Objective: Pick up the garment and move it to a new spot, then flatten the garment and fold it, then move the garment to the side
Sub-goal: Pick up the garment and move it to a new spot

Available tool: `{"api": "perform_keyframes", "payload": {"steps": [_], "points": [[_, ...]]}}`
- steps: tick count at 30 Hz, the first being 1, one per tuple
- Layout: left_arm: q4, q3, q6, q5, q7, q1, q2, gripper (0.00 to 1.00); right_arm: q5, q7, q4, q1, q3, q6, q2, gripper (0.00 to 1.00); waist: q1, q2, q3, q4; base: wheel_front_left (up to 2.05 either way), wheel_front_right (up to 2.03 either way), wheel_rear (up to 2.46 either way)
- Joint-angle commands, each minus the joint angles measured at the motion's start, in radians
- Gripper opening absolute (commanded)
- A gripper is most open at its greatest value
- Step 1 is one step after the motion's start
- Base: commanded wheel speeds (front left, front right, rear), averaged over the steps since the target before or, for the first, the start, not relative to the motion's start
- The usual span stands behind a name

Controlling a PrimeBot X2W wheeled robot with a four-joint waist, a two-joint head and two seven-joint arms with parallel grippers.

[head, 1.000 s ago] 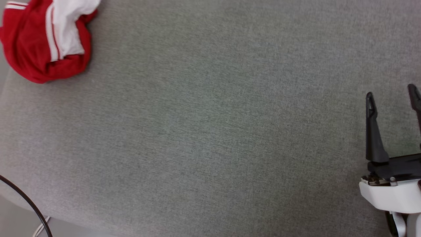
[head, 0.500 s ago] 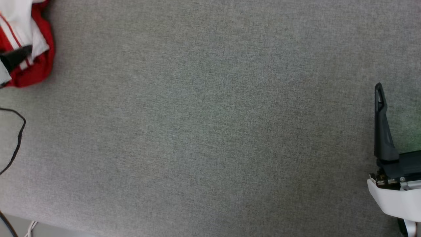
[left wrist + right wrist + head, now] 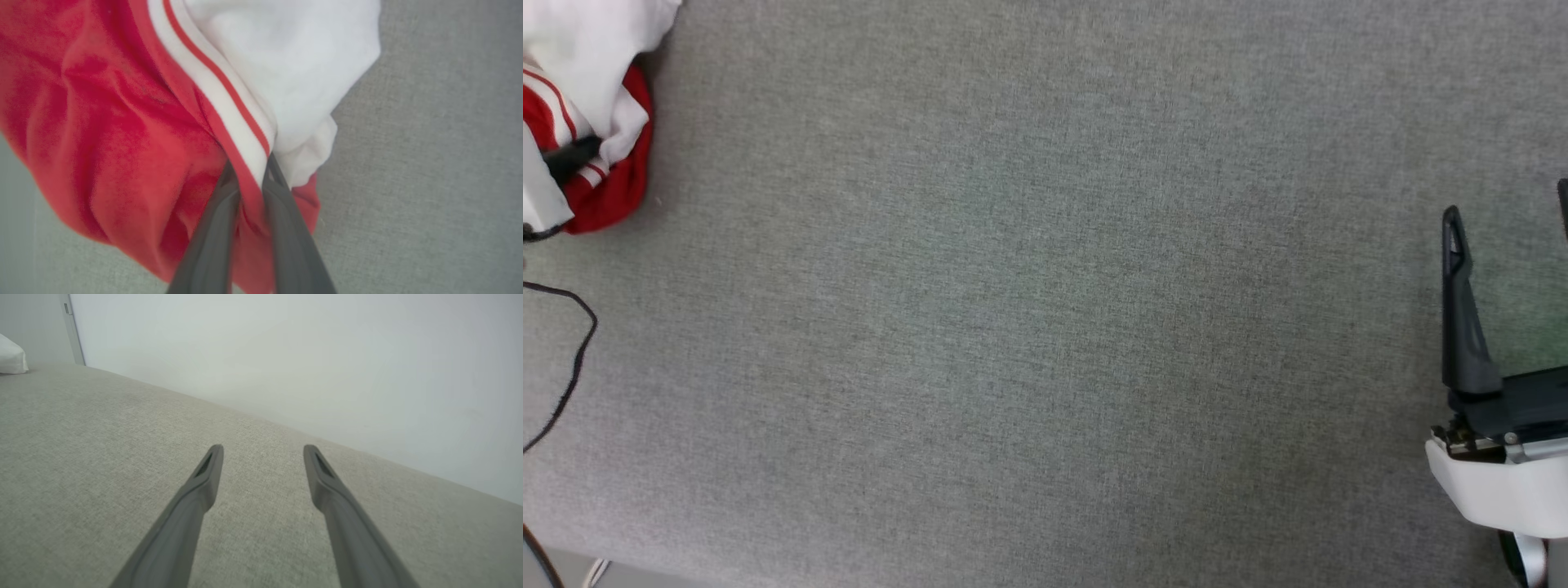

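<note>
Left gripper [image 3: 251, 173] is clamped on the shirt [image 3: 122, 122], its fingers pinching a fold of red cloth right at the striped trim. The shirt sits bunched at the far left of the grey fabric surface [image 3: 1045, 327]. Over on the right, the right gripper [image 3: 263, 451] hovers above bare fabric, fingers wide apart.

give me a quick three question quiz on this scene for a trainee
1. True or false: the left gripper is shut on a fold of the garment.
2. The right gripper is: A) holding the garment B) open over the grey fabric surface C) shut on a cable.
3. Fill in: in the head view, the garment sits at the upper ____ corner.
Key: 1 true; 2 B; 3 left.
</note>
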Motion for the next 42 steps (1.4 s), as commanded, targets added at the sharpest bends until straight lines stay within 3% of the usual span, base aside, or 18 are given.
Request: {"api": "perform_keyframes", "payload": {"steps": [1,9,12,14,21,30,42], "points": [[-0.013,-0.006,-0.001,-0.006,-0.027,-0.028,0.022,0.0,0.007,-0.002,0.01,-0.017,0.01,-0.001,0.007,1.0,-0.0001,-0.0001,-0.035,-0.003,0.0,0.0,0.0],[-0.124,-0.076,-0.001,0.035,-0.115,-0.105,0.14,0.0,0.033,-0.002,0.064,-0.028,0.038,-0.001,0.047,1.0,-0.0001,-0.0001,-0.168,-0.035,0.0,0.0,0.0],[-0.229,-0.139,-0.001,0.062,-0.139,-0.18,0.181,0.0,0.053,-0.002,0.093,-0.016,0.044,-0.001,0.067,1.0,-0.0001,-0.0001,-0.246,-0.059,0.0,0.0,0.0],[-0.272,-0.168,-0.001,0.079,-0.137,-0.215,0.18,0.0,0.059,-0.002,0.103,-0.011,0.043,-0.001,0.073,1.0,-0.0001,-0.0001,-0.271,-0.068,0.0,0.0,0.0],[-0.388,-0.237,-0.001,0.093,-0.141,-0.301,0.113,0.0,0.076,-0.002,0.125,0.006,0.04,-0.001,0.081,1.0,-0.0001,-0.0001,-0.338,-0.114,0.0,0.0,0.0],[-0.566,-0.327,-0.001,0.141,-0.135,-0.354,0.037,0.0,0.158,-0.002,0.152,0.017,0.032,-0.001,0.082,1.0,-0.0001,-0.0001,-0.396,-0.234,0.0,0.0,0.0],[-0.679,-0.495,0.007,0.185,-0.165,-0.208,-0.137,0.0,0.188,-0.002,0.183,0.018,0.021,-0.001,0.082,1.0,-0.0001,-0.0001,-0.407,-0.357,0.0,0.0,0.0]]}}
